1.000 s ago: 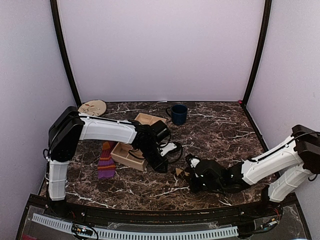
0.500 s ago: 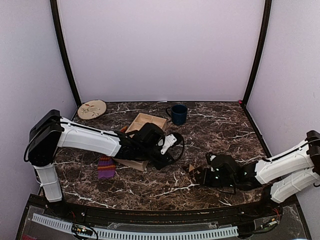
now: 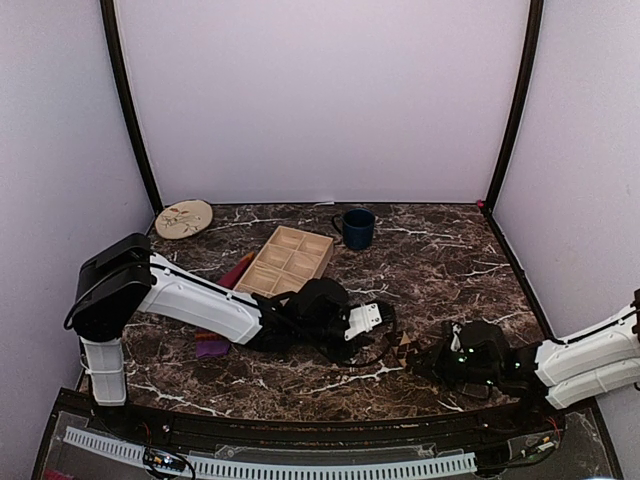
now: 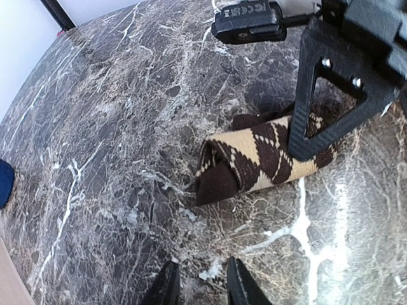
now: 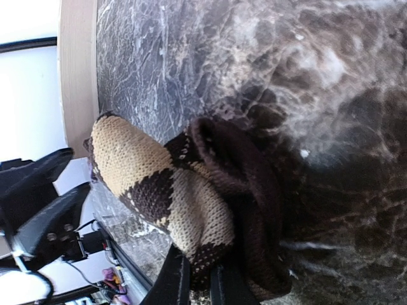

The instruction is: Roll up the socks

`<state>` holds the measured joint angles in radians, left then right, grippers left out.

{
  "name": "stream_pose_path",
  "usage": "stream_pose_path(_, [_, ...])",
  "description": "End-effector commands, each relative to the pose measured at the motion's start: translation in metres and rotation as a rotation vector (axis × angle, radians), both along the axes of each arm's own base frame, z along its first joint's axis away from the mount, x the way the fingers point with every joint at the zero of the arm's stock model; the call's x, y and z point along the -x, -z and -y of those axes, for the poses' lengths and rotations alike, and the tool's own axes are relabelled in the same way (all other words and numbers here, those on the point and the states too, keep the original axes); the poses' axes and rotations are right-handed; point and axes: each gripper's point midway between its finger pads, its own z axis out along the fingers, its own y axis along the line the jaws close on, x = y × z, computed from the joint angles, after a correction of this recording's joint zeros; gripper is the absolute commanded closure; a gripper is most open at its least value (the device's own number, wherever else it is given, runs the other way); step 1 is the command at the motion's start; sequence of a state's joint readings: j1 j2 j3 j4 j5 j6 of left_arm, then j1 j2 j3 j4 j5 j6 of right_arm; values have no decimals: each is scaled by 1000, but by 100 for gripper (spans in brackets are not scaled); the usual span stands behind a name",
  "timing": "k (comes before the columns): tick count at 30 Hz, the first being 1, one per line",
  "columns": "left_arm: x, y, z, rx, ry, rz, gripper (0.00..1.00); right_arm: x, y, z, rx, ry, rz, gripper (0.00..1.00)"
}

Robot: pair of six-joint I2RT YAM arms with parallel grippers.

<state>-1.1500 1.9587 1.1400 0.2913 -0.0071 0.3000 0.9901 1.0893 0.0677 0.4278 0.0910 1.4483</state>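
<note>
The argyle sock [image 3: 405,352] lies on the marble table [image 3: 450,260], near its front edge and right of the middle, between the two grippers. It is a short, partly rolled bundle. Its long axis runs roughly left to right across the table, with one end toward each arm.

The top view shows only a small patch of tan and brown there. It also shows what the wrist cameras miss. The purple sock [image 3: 212,348] lies well to the left, half hidden under the left arm. A wooden tray [image 3: 290,258], a dark mug [image 3: 356,227] and a round plate [image 3: 185,217] sit farther back.

The left wrist view shows the shape of the bundle. The rounded, folded end with tan diamonds points toward the left gripper [image 4: 200,289], and dark brown fabric shows at that end. The far end disappears under the black frame of the right gripper [image 5: 197,283].

The right wrist view shows the grasp close up. Its two fingers [image 5: 173,279] are clenched on the sock fabric at the bottom of the frame. The brown cuff folds loosely beside them and the tan part arches away toward the left arm.

The left fingertips [image 4: 166,287] stand slightly apart with nothing between them. They are near the rounded end of the sock but not touching it, with bare marble in between.
</note>
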Motion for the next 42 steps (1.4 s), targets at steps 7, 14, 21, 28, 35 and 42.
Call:
stream_pose_path(7, [11, -15, 16, -48, 165, 306, 69, 12, 7, -4, -117, -28, -161, 100])
stream_pose_path(14, [36, -13, 22, -75, 287, 393, 65, 15, 0, -15, -186, -57, -198, 100])
stream_pose_path(21, [44, -2, 18, -139, 329, 498, 65, 21, -8, -35, -228, -167, -237, 100])
stream_pose_path(28, [46, 7, -8, -220, 328, 529, 65, 22, -13, -61, -260, -283, -264, 100])
stream_pose_path(35, [31, 8, -24, -282, 254, 596, 65, 21, -21, -85, -279, -388, -276, 100])
stream_pose_path(42, [32, 10, -26, -293, 271, 610, 65, 25, -24, -91, -278, -443, -289, 100])
